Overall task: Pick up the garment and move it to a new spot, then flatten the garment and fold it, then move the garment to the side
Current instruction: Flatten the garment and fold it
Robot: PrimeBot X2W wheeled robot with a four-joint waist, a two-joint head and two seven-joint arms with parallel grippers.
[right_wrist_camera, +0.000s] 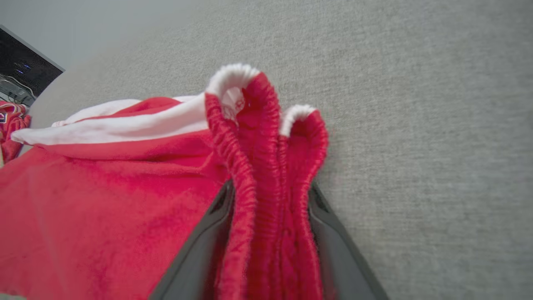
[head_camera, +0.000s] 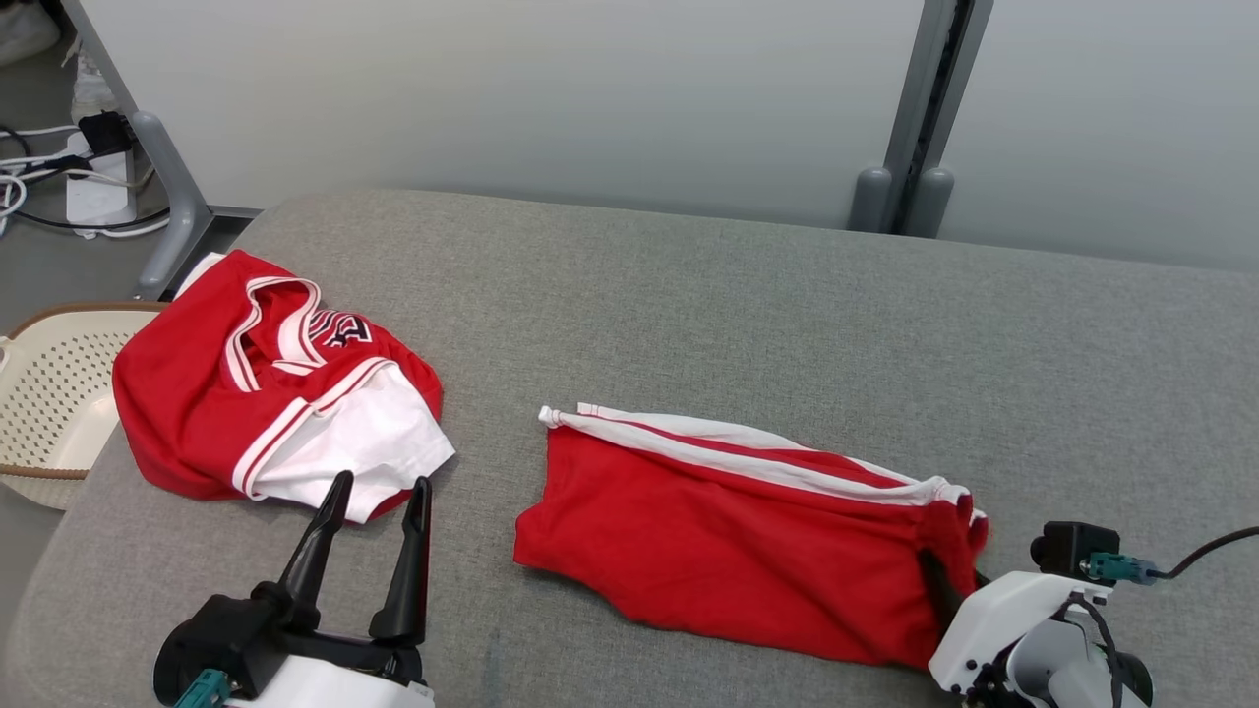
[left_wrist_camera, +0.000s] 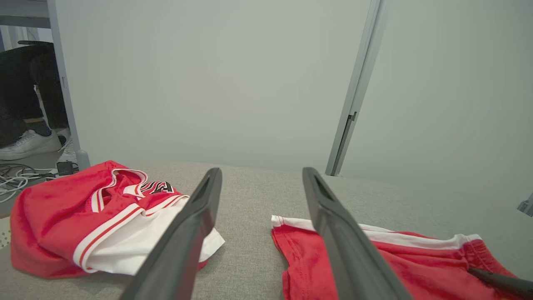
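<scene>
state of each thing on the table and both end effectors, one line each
shorts: lying folded, waistband bunched
jersey: crumpled
basket: upright beside table
left end effector: open, holding nothing
right end effector: astride shorts' waistband, grip unclear

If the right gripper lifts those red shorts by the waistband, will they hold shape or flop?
Probably floppy: the red shorts lie limp and creased on the grey table. Likely light: thin cloth. The bunched waistband between the right gripper's fingers should resist slipping, legs dangling.

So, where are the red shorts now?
Head view: the red shorts lie on the grey surface, right of the jersey, their waistband between the right gripper's fingers.
</scene>
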